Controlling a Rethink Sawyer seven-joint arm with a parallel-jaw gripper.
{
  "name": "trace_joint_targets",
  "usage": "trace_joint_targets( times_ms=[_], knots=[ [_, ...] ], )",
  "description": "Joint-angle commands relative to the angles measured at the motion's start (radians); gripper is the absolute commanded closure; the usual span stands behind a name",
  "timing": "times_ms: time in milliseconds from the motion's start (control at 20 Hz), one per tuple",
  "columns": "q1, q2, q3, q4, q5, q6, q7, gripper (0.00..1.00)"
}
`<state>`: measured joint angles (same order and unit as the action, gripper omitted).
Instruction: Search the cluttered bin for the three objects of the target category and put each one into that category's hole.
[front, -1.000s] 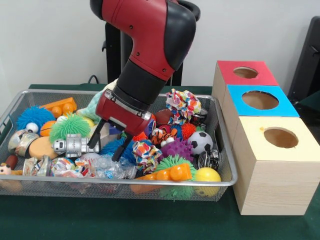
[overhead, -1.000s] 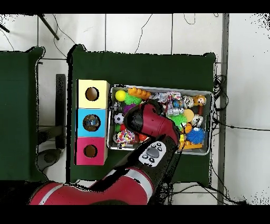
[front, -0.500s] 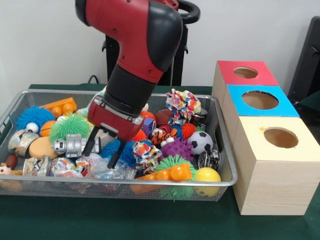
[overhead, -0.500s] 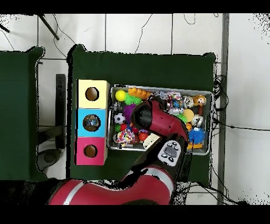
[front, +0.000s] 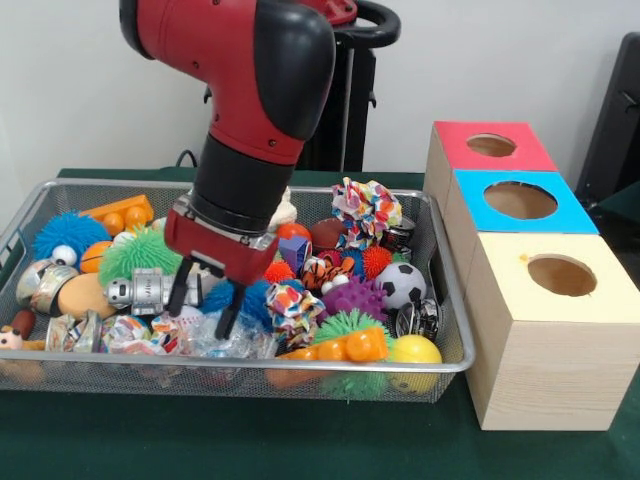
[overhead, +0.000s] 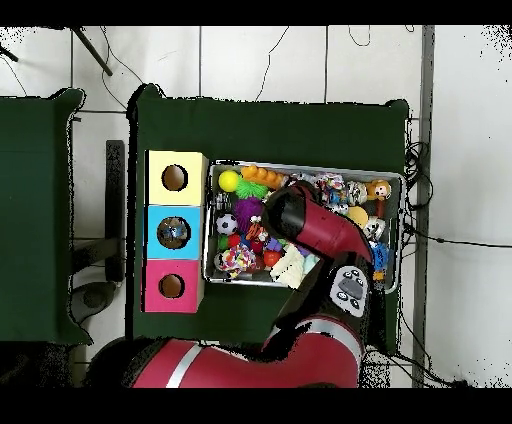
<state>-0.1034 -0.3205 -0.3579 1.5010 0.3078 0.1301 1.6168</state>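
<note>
A wire mesh bin (front: 452, 362) (overhead: 306, 168) holds a heap of toys. My gripper (front: 203, 306) hangs open over the front middle of the heap, its two black fingers (front: 179, 291) just above a crinkled clear wrapper (front: 215, 335). Nothing sits between them. In the front view a silver toy robot (front: 142, 289) lies just left of the fingers and a blue spiky ball (front: 235, 296) just behind them. Three wooden boxes stand beside the bin, each with a round hole: red (front: 491, 146) (overhead: 171, 286), blue (front: 520, 200) (overhead: 173, 232) and yellow (front: 561, 275) (overhead: 174, 178). In the overhead view the arm hides the gripper.
Around the gripper lie a green spiky ball (front: 139, 252), a purple spiky ball (front: 353, 296), a small football (front: 400, 284), a yellow ball (front: 414, 350) (overhead: 229, 181), an orange caterpillar toy (front: 335, 348) and a patterned cloth knot (front: 366, 210). A green cloth (front: 300, 440) covers the table.
The arm has swung leftward along the bin in the front view, and the open gripper has sunk slightly toward the clear wrapper. Nothing was picked up.
</note>
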Motion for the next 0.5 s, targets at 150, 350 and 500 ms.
trace_joint_targets(
  times_ms=[150, 350, 500],
  knots=[
    [-0.015, -0.022, 0.195, 0.058, -0.043, 0.161, 0.09, 0.0],
    [-0.039, -0.036, 0.236, 0.078, -0.041, 0.162, 0.088, 0.0],
    [-0.047, -0.032, 0.244, 0.07, -0.046, 0.15, 0.085, 0.0]
  ],
)
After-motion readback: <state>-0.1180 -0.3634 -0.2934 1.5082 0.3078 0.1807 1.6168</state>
